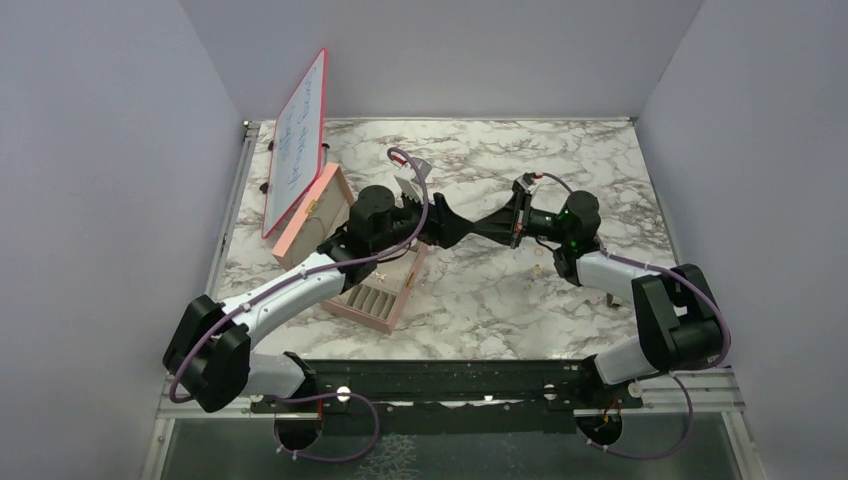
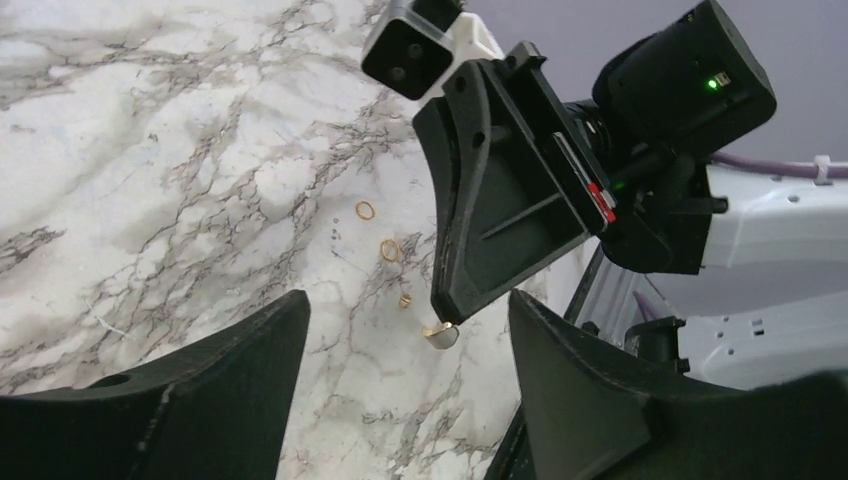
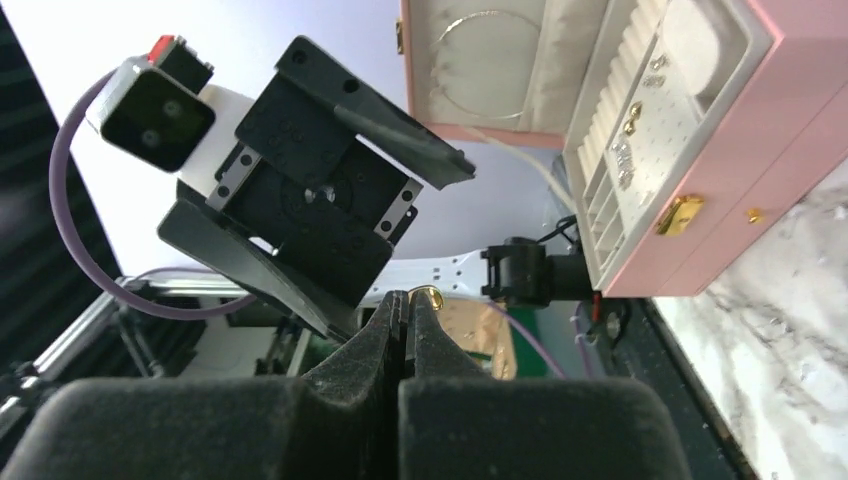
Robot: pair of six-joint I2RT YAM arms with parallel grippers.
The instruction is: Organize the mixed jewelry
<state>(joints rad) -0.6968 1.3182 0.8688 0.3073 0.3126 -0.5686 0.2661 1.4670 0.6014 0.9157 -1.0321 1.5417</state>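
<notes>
landmark: pink box (image 1: 372,292), open on the marble table (image 1: 600,170), its lid (image 1: 310,215) tipped back on the far-left side.
left gripper (image 2: 408,305): jaws spread wide and holding nothing; it hangs above the table just right of the pink box, pointing at the right gripper.
right gripper (image 3: 407,297): fingers pressed together, pinching a small gold piece (image 3: 427,296) at the very tips; it sits further right of the pink box, tip to tip with the left gripper.
small gold piece: held in the air between the left gripper's two fingers, touching neither of them, clear of the table.
loose jewelry: two thin gold rings (image 2: 365,210) and a tiny gold stud (image 2: 405,300) lie on the marble to the right of the pink box, further right than the right gripper's tip and apart from each other.
jewelry in the pink box: a gold bit (image 3: 632,118) and silvery pieces (image 3: 622,160) sit on the pale dotted pad next to the ribbed slots; a thin hoop (image 3: 490,60) lies against the lid's lining.
whiteboard (image 1: 298,140): leans behind the pink box's lid, on the far-left side.
</notes>
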